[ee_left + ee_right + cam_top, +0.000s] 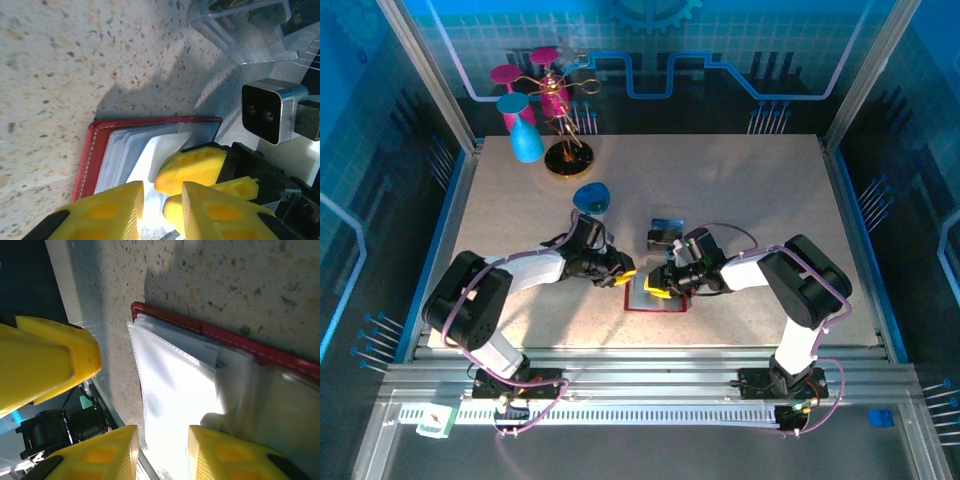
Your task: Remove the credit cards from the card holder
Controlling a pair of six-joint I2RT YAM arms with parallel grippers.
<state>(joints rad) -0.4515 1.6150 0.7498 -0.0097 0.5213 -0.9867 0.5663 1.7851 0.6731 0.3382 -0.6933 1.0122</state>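
Note:
The red card holder (655,303) lies open on the table between the two arms. Its red stitched rim (87,160) frames pale layered pockets. A whitish rounded-corner sheet (165,150) sticks out of them, too washed out by glare to tell card from pocket. My left gripper (162,212) is open, hovering low over the holder's left edge. My right gripper (162,452) is open too, its fingers either side of a bright pale sheet (175,385) above the red rim (225,337). Its yellow fingers (195,167) rest on the pockets. Dark cards (665,232) lie in the clear tray.
The clear plastic tray (240,35) stands just behind the holder. A blue disc-like object (590,197) lies behind the left gripper. A gold stand with pink and blue glasses (545,110) is at the back left. The table's metal front rail (640,350) runs close by.

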